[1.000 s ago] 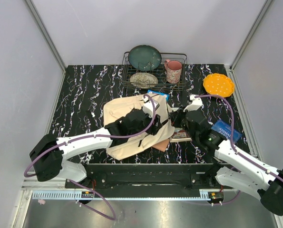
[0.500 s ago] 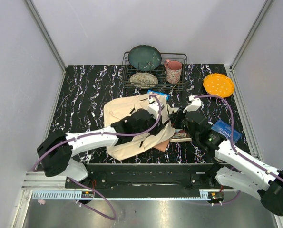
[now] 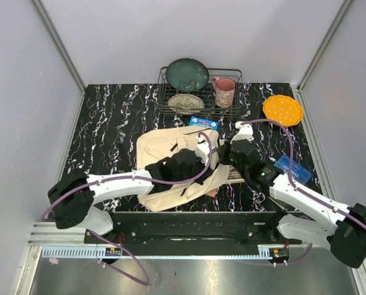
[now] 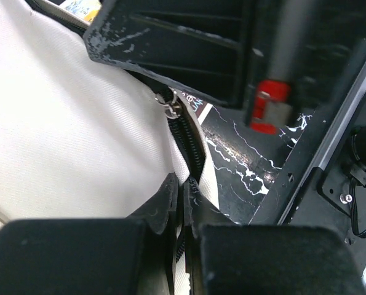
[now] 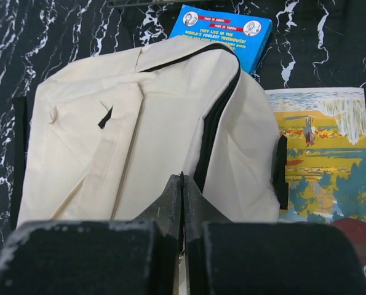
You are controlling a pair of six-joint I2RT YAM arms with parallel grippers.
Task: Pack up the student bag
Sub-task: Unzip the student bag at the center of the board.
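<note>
The student bag (image 3: 161,153) lies on the marble table (image 3: 109,117) (a blue book (image 3: 204,121) just beyond it); left gripper (image 4: 184,187) is pinched shut on its zip edge, right gripper (image 5: 181,179) clamped on its cream cloth

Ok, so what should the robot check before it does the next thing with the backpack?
1. Left gripper has the student bag by its zipper edge: ok, shut on it.
2. Right gripper holds cloth too: cannot tell; it is shut at the bag's right edge.
3. Zipper pull in sight: ok, just past the left fingertips.
4. Bag mouth gaping enough for books: not ok; the bag's right side is held up but only a dark line shows.
5. Books ready: ok; blue book and picture book lie outside, against the bag.
</note>
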